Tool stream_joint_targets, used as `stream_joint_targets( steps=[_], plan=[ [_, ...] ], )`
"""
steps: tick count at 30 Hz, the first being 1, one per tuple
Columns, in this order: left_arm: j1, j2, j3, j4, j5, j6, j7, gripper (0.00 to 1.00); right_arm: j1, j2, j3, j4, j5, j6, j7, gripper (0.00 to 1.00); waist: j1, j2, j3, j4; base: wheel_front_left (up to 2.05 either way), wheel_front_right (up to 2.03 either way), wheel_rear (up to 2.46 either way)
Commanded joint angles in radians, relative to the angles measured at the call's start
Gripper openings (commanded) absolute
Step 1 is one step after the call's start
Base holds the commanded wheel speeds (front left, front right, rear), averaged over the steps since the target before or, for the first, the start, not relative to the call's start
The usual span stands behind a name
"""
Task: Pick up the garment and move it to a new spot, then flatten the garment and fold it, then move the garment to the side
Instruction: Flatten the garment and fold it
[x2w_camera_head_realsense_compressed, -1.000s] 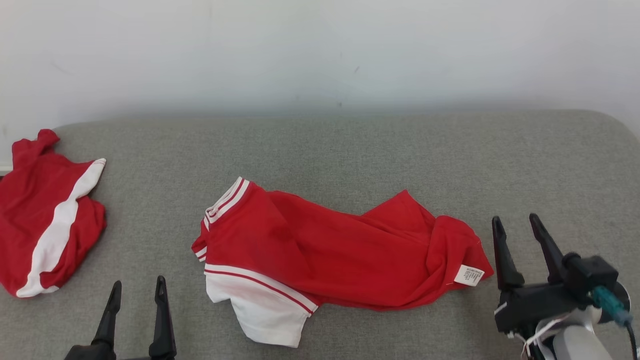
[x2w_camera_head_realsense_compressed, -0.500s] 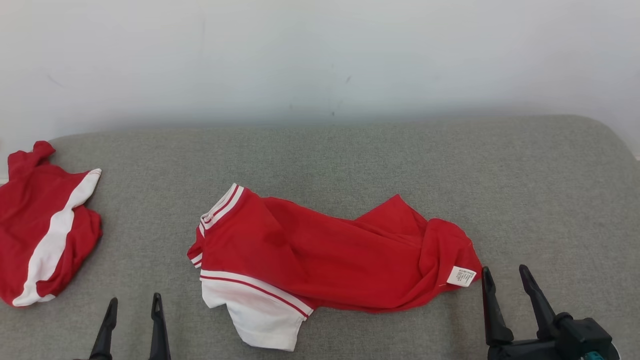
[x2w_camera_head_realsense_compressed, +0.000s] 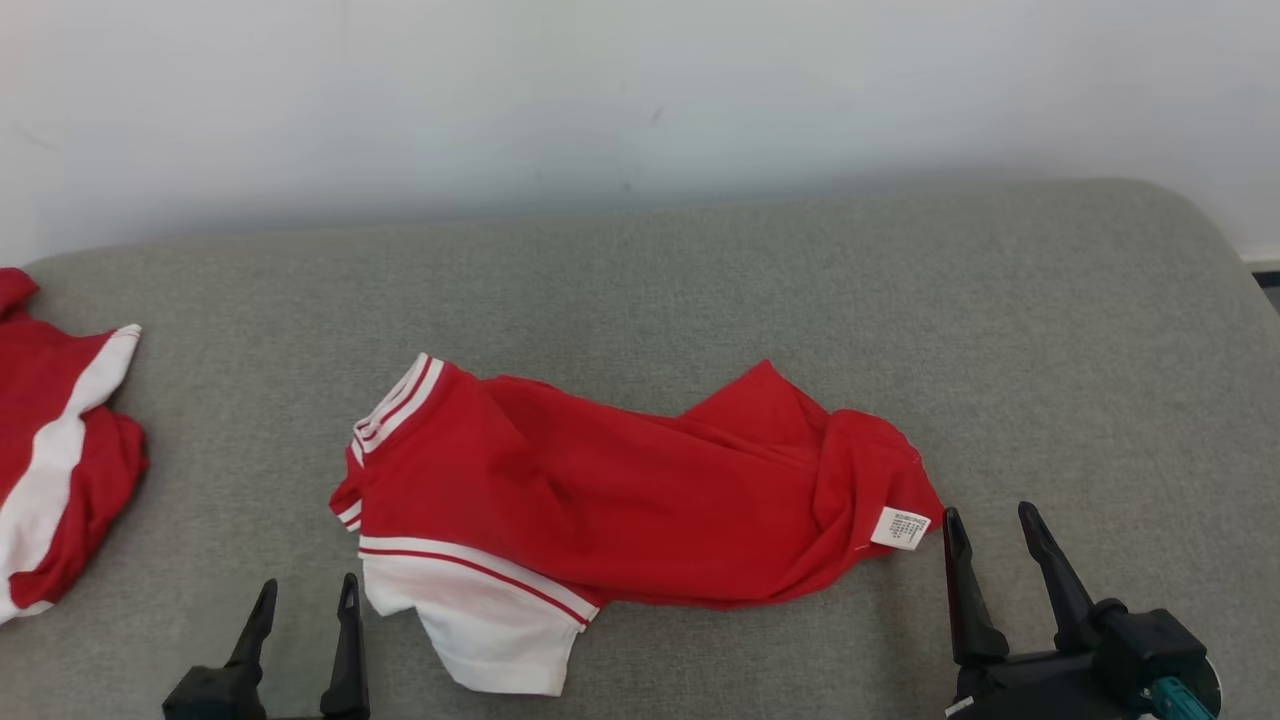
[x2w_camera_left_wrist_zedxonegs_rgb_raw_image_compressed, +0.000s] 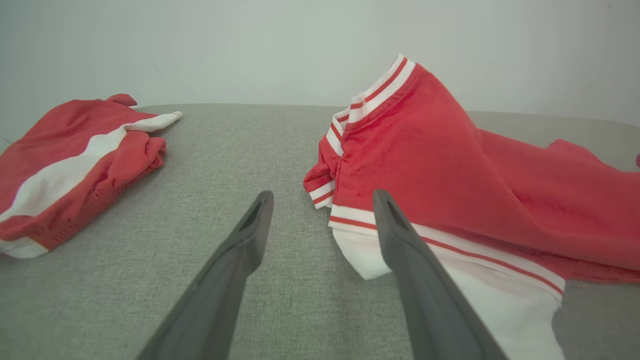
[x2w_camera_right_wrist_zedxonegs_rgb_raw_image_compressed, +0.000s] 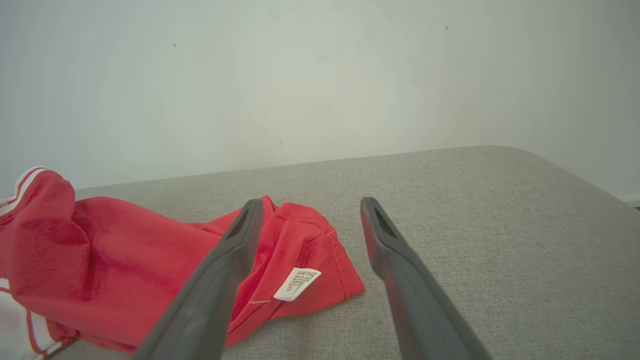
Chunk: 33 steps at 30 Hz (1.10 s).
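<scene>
Nearer to the white sleeve (x2w_camera_head_realsense_compressed: 480, 630) than a second ago, the left end effector (x2w_camera_head_realsense_compressed: 308, 580) stands released. The garment (x2w_camera_head_realsense_compressed: 620, 500) lies crumpled in the middle of the grey padded surface (x2w_camera_head_realsense_compressed: 700, 290). The right end effector (x2w_camera_head_realsense_compressed: 988, 509), also released, is just beside the label (x2w_camera_head_realsense_compressed: 900, 527). The pickup seems not yet begun; next, each must close on its end.

Garment (x2w_camera_head_realsense_compressed: 620, 500) label (x2w_camera_head_realsense_compressed: 900, 527) print illegible.
</scene>
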Motion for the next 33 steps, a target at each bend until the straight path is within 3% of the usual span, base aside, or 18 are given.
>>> stream_joint_targets(
  steps=[1,14,16,23,33],
  plan=[
    [-0.024,0.005,-0.001,0.013,-0.017,0.002,-0.003,1.0,-0.013,0.007,0.004,-0.001,-0.006,-0.002,0.0,1.0,0.0,-0.0001,0.029,-0.026,0.0,0.0,0.0],
    [-0.134,0.048,-0.099,0.25,-0.135,0.0,-0.003,1.0,-0.045,0.012,-0.006,0.005,-0.006,-0.002,0.0,1.0,0.0,-0.0001,0.095,-0.081,0.0,0.0,0.0],
    [-0.148,0.046,-0.114,0.259,-0.153,0.0,-0.003,0.0,-0.044,0.014,-0.01,0.001,-0.01,-0.002,0.0,1.0,0.0,-0.0001,0.094,-0.08,0.0,0.0,0.0],
    [-0.151,0.042,-0.14,0.213,-0.172,0.0,-0.003,0.0,-0.03,0.014,-0.018,-0.003,-0.008,-0.002,0.0,1.0,0.0,-0.0001,0.073,-0.04,0.0,0.0,0.0],
    [-0.065,0.029,-0.159,-0.051,-0.11,0.0,-0.003,0.0,-0.007,0.019,-0.023,-0.003,0.003,-0.002,0.0,1.0,0.0,-0.0001,0.049,0.078,0.0,0.0,0.0]
  ],
)
